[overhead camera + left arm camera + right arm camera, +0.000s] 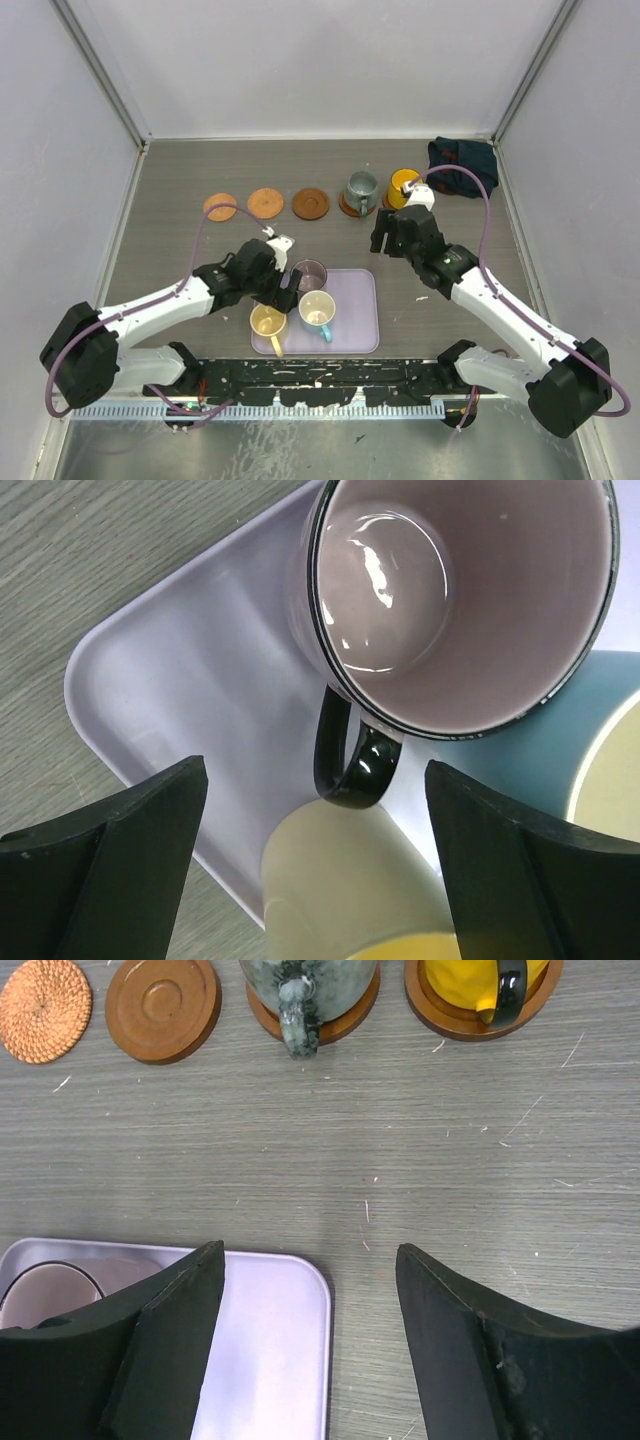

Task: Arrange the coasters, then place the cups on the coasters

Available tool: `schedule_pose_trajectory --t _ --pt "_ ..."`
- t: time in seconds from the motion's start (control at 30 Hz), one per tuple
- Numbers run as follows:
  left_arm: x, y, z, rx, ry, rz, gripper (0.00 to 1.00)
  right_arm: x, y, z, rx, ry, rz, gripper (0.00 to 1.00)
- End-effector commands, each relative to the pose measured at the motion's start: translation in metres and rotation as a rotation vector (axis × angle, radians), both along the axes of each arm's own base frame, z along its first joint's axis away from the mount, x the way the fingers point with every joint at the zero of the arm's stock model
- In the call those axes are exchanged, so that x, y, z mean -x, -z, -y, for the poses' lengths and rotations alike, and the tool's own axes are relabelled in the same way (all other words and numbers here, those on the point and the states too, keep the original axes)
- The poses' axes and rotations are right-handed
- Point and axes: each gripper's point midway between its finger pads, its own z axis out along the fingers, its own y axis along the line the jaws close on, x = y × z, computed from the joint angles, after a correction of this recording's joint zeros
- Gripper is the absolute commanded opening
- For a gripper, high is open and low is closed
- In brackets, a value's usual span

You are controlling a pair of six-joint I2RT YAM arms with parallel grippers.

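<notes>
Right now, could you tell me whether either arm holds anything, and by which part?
Nothing is held: the left gripper is open over the purple cup; the right gripper is open too.

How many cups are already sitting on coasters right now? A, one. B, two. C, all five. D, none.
B: the grey-green cup and the yellow-orange cup each stand on a coaster, while the purple cup, the cream-yellow cup and the white cup are on the lavender tray.
</notes>
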Motion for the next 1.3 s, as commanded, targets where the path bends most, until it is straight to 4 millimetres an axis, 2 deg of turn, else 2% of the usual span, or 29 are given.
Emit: schedule_pose_trajectory --t 0.0,0.03,0.23,0.53,0.67,0.77,0.97,1.13,1.27 --pt "-0.02 -0.012 0.011 0.014 0.008 0.076 0.89 -0.002 -0.002 -0.008 -0.038 -0.005 0.012 0.73" --pt "-0.021 -0.012 0.014 0.02 0.009 0.077 0.88 -0.002 -0.001 -0.008 -0.037 -0.005 0.01 0.73" --pt "-0.025 -0.018 0.025 0.075 0.02 0.096 0.7 -0.001 0.004 -0.008 -0.035 -0.005 -0.001 0.73" --pt "-0.021 -0.02 0.032 0.102 0.052 0.08 0.23 -0.001 0.009 -0.012 -0.039 -0.013 -0.016 0.72" --pt "-0.026 -0.022 0.033 0.106 0.025 0.091 0.0 -0.001 0.011 -0.013 -0.038 -0.017 -0.02 0.72" --pt "-0.034 -0.033 0.036 0.126 0.009 0.136 0.0 -0.001 0.013 -0.015 -0.038 -0.021 -0.026 0.72" --pt "-0.062 -0.074 0.039 0.135 -0.057 0.258 0.0 -0.001 0.016 -0.014 -0.034 -0.018 -0.024 0.72" --pt "-0.094 -0.11 0.033 0.101 -0.177 0.377 0.0 0.001 0.019 -0.013 -0.044 -0.015 -0.015 0.71" --pt "-0.127 -0.121 0.029 0.027 -0.3 0.45 0.0 0.003 0.029 -0.013 -0.043 -0.023 -0.024 0.71"
